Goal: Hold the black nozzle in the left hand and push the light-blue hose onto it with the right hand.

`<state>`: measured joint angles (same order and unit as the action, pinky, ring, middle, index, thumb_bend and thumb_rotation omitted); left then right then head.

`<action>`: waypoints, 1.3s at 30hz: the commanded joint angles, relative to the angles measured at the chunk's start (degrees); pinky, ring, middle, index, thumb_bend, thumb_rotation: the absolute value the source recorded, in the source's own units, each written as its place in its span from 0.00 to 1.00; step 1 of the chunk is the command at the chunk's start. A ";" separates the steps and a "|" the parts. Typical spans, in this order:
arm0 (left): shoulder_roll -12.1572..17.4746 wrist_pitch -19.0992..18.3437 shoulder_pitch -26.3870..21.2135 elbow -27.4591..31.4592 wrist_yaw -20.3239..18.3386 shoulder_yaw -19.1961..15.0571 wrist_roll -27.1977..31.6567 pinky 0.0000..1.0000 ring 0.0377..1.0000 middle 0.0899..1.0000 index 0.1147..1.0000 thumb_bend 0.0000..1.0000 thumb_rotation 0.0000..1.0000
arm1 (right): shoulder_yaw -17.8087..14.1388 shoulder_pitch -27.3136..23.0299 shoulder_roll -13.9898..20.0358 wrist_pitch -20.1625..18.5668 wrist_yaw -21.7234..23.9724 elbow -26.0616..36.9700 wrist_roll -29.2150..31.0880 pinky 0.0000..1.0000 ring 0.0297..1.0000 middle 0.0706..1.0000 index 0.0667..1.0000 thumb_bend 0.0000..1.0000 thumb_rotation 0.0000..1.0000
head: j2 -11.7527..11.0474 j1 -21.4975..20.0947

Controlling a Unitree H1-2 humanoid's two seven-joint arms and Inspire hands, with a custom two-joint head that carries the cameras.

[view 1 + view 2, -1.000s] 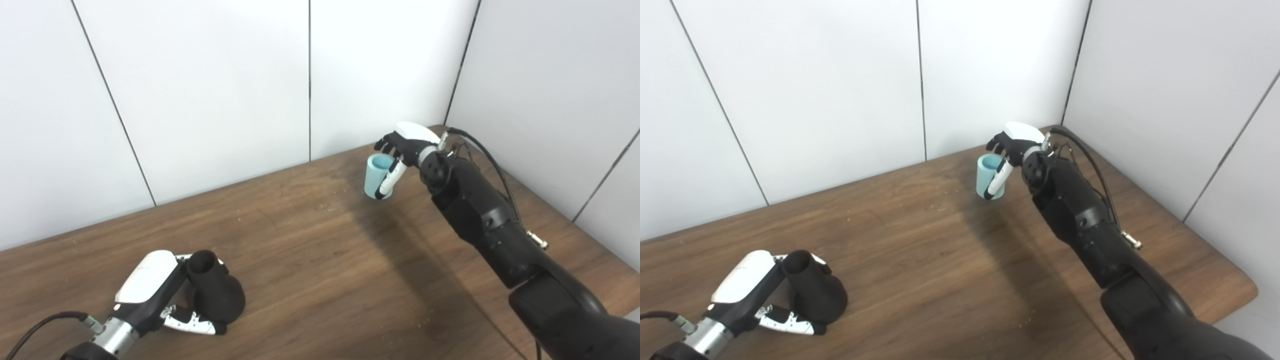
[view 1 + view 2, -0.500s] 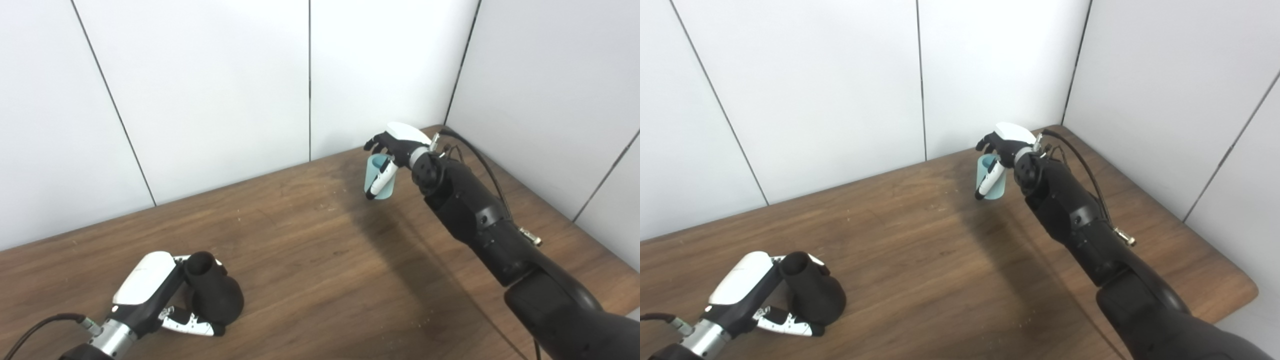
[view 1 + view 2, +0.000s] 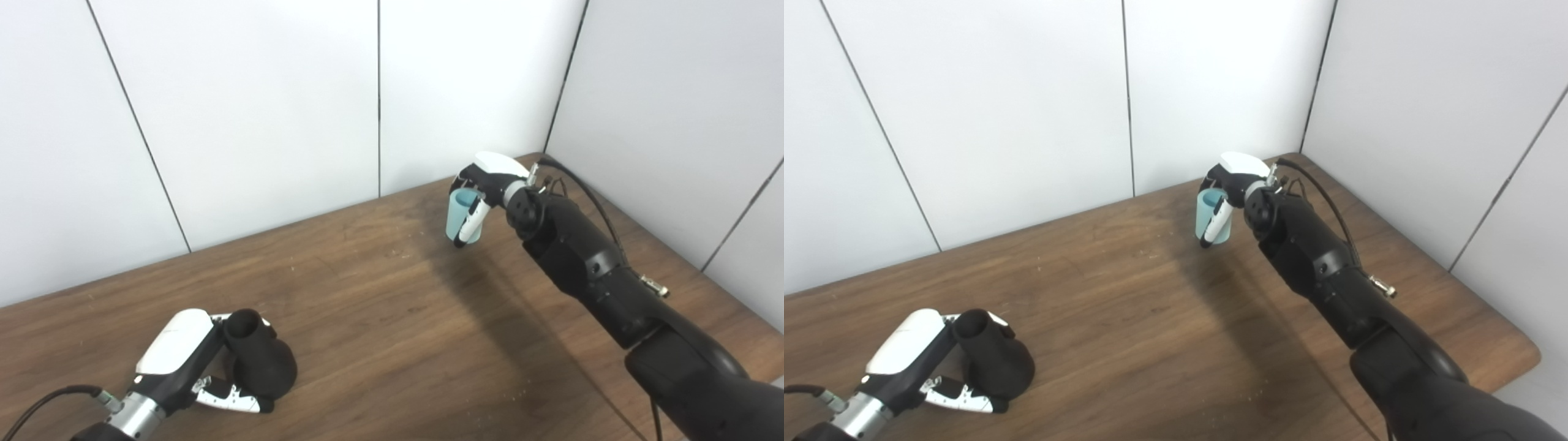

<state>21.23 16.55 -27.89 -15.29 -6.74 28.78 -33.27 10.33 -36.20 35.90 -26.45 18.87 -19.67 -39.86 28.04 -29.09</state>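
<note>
Left eye view: left hand sits low at the near-left of the brown wood-grain table, fingers curled around the matte black flared nozzle. Thumb lies along the table side of the nozzle's wide base, the other fingers are behind its narrow neck. Nozzle stands roughly upright, narrow open end up and tilted slightly toward the hand; base looks to be on or just above the tabletop, cannot tell which from either view.

Right hand is at the far-right of the table, near the corner where the white wall panels meet. Its fingers are wrapped on the short light-blue cylindrical hose piece: white-and-black thumb runs down the near side of the tube, other fingers curl over the far side. Hose is held upright, open end facing up. Its lower end is close to the table; contact is not clear.

Hose and nozzle are well apart, on opposite sides of the table, with bare wood between them. Right forearm stretches diagonally from the bottom-right corner, black cable looping off the wrist. Right eye view agrees on both grasps.
</note>
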 commanded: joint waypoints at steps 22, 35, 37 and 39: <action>4.25 -2.01 3.44 -1.77 -5.72 1.50 -2.94 0.47 0.46 0.39 0.43 0.53 0.00 | -2.73 -0.69 0.70 1.63 -5.92 0.82 2.18 0.50 0.54 0.48 0.57 0.61 0.00 | 0.75 -0.03; 3.98 -2.41 3.40 -1.54 -5.84 1.56 -3.07 0.47 0.46 0.40 0.43 0.53 0.00 | -3.68 0.22 0.02 6.49 -12.11 -1.43 5.71 0.36 0.40 0.46 0.47 0.52 0.00 | 1.09 0.34; 3.99 -2.51 3.37 -1.48 -5.91 1.55 -3.09 0.47 0.46 0.39 0.43 0.53 0.00 | -3.60 0.22 0.16 6.69 -12.31 -1.52 5.92 0.36 0.40 0.47 0.46 0.52 0.00 | 1.16 0.55; 3.96 -2.69 3.31 -1.40 -5.98 1.56 -3.18 0.47 0.46 0.40 0.43 0.53 0.00 | -3.60 0.20 0.31 6.95 -12.55 -1.61 6.07 0.36 0.41 0.47 0.45 0.52 0.00 | 1.24 0.80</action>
<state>22.04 16.41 -27.66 -14.30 -7.58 28.73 -32.82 7.65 -33.85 34.57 -21.53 8.27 -22.41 -33.83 29.27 -28.21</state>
